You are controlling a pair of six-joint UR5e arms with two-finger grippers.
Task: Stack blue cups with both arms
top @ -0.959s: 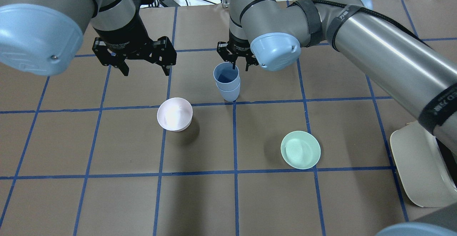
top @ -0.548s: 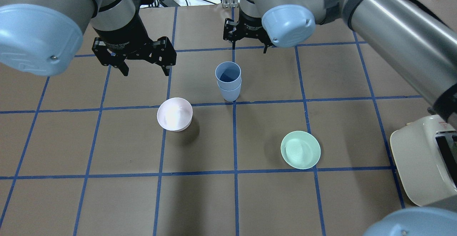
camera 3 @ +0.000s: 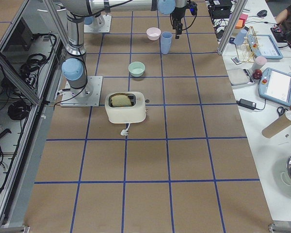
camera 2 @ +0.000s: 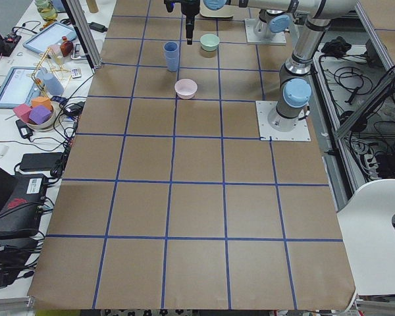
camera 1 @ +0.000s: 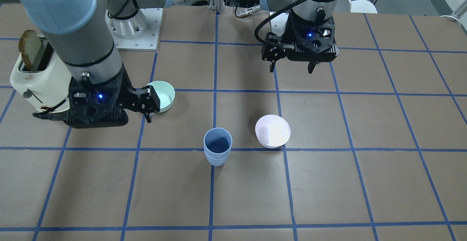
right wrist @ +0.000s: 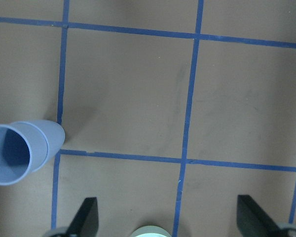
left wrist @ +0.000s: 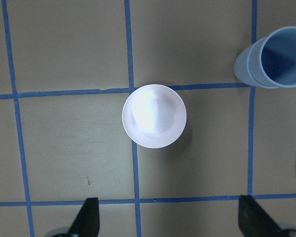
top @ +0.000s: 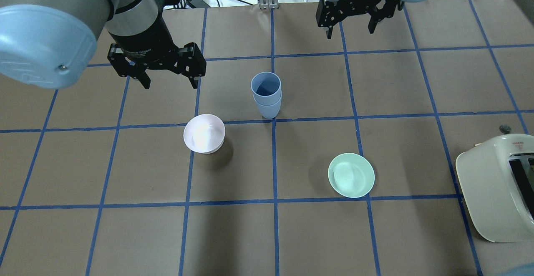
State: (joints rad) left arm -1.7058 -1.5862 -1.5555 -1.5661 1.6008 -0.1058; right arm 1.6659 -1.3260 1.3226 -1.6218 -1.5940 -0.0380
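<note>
Overhead exterior gives me the clearest read. The desk (top: 396, 234) carries everything, and I place it all from the blue cups (top: 266, 94).

The left arm (top: 129, 13) has not shifted in the last second. The right arm (camera 1: 73, 26) has: it was right at the rim of the upper cup and has now swung well clear, beyond the cups and off to my right. The toaster (top: 492, 192) sits far from the cups on that same side, nearer the robot.

The left claw (top: 170, 84) hangs to the left of the cups, well apart, with its jaws spread and nothing in them. The right claw (top: 349, 34) is likewise spread wide and empty.

The mint-green bowl (top: 351, 175) lies right of the cups and nearer the robot. The pink bowl (top: 204, 133) lies closer, left of the cups.

The cups themselves stand upright, one nested in the other, touched by neither claw. I judge the release clean and the stacking done. Only parking the arms remains.
</note>
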